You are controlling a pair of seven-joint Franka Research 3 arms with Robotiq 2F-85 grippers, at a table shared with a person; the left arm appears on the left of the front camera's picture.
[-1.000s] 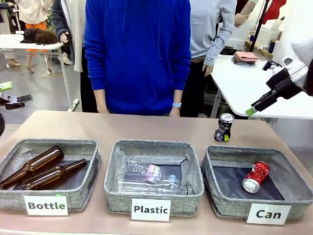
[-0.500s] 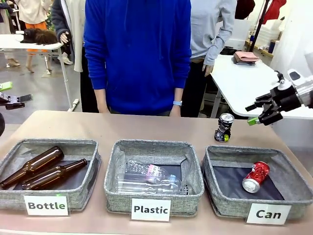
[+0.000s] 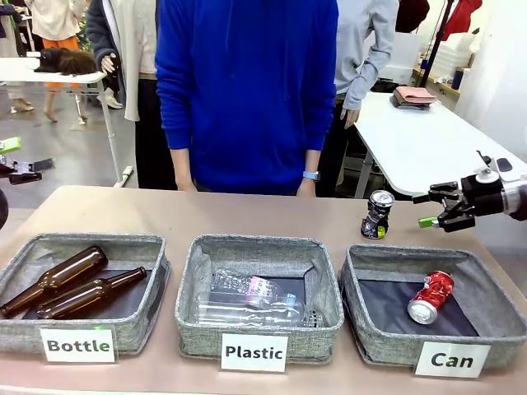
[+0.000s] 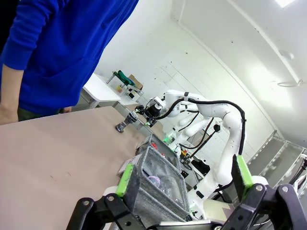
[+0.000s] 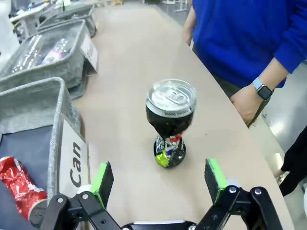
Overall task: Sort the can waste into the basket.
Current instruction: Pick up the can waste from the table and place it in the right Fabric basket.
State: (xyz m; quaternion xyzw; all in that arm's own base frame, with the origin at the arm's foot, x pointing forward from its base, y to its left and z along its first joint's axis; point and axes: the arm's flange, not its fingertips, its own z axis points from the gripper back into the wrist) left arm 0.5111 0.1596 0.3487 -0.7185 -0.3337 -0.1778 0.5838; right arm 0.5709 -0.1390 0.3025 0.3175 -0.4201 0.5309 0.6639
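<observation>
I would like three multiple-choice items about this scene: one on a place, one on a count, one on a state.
1. Where is the dented black drink can?
A. in the grey woven "Can" basket
B. upright on the table behind that basket
C. in a person's hand

2. How many brown glass bottles lie in the "Bottle" basket?
A. one
B. two
C. three

3. The right gripper is:
A. open, empty
B. shut on the black can
C. shut on the red can

Key: 1 B, it stands on bare tabletop; 2 B, two lie side by side; 3 A, the right wrist view shows its fingers apart with the can beyond them.
</observation>
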